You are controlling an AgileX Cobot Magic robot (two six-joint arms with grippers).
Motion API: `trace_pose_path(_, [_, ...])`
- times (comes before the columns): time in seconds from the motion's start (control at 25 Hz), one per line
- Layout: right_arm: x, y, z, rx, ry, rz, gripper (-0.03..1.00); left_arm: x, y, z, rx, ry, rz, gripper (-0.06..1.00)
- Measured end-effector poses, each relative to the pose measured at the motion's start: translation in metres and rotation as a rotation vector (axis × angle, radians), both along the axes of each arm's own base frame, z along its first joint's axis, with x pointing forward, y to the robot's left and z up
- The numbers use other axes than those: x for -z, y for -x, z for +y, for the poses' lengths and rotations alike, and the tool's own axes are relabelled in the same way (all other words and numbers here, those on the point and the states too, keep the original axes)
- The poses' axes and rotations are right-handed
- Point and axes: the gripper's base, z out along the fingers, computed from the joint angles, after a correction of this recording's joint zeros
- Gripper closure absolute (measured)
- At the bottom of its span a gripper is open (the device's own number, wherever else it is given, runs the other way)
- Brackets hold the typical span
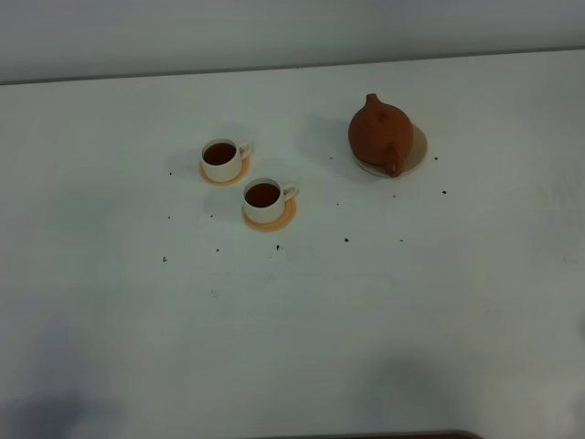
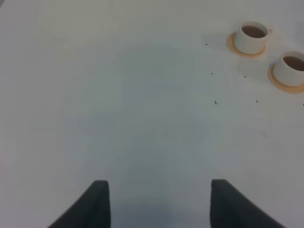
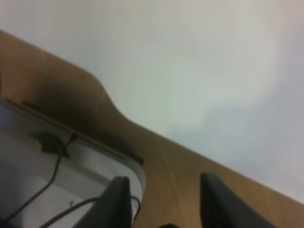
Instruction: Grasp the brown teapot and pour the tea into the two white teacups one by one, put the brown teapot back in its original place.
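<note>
Exterior high: brown teapot (image 1: 378, 133) on its beige saucer (image 1: 417, 154); two white teacups (image 1: 222, 158) (image 1: 265, 200) with tea, left of teapot, on orange coasters.
Left wrist: left hand (image 2: 159, 202) apart, empty, over counter (image 2: 142, 109).
Right wrist: right hand (image 3: 164, 202) apart, empty, at counter edge.

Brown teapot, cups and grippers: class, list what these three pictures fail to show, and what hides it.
- Brown teapot, high view: any tea left inside is hidden by the clay walls.
- Pale saucer: mostly covered by the teapot.
- Nearer white teacup, left wrist view: cut off by the picture edge.
- Left gripper and right gripper: only the fingertips show; neither arm appears in the high view.
</note>
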Motion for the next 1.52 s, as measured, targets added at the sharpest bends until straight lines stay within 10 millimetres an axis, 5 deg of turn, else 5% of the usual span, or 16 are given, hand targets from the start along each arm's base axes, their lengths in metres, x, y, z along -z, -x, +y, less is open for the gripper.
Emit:
trace_pose_path(0.64, [-0.019,0.031,-0.040,0.509,-0.090,-0.312,0.64,0.000,0.000,0.000,0.000,0.000,0.000,0.47])
trace_pose_path(1.52, [-0.021,0.075,-0.041,0.513,-0.165,-0.591,0.64,0.000,0.000,0.000,0.000,0.000,0.000,0.47])
